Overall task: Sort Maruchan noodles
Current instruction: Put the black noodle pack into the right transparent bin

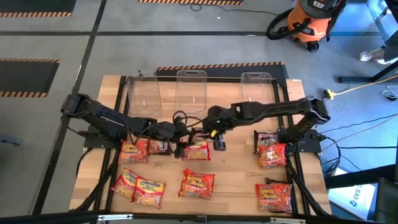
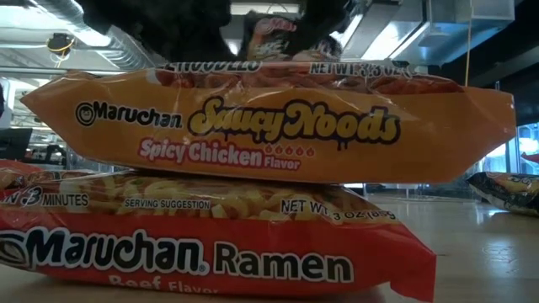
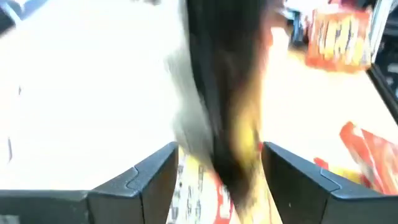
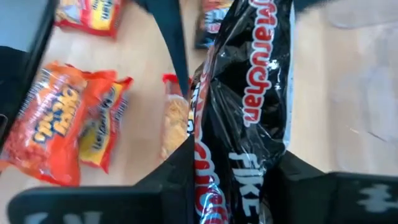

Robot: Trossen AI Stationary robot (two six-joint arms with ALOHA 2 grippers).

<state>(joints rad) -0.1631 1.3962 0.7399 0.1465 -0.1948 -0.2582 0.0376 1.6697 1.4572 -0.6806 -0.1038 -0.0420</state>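
A wooden table seen from above, with three clear plastic bins standing in a row along its far edge. Both dark robot arms reach inward and meet just in front of the middle bin.

The right gripper is closed on a black Maruchan packet. In the right wrist view the packet stands upright between the two fingers, its white lettering running lengthwise.

The left gripper sits just beside the right one, on the side of the leftmost bin. In the left wrist view a dark packet with yellow and red at its lower end hangs between its fingers, which stand a packet's width apart. The picture is too blurred to tell whether they are pressing on it.

The other Maruchan noodles lie flat on the table, nearer the front edge than the bins. A red and orange packet and a dark packet lie in front of the leftmost bin, with two overlapping orange packets farther forward. One orange packet lies well in front of the middle bin. Several more packets lie in front of the rightmost bin.

In the low view, an orange Saucy Noods Spicy Chicken packet rests on top of a red Maruchan Ramen packet.
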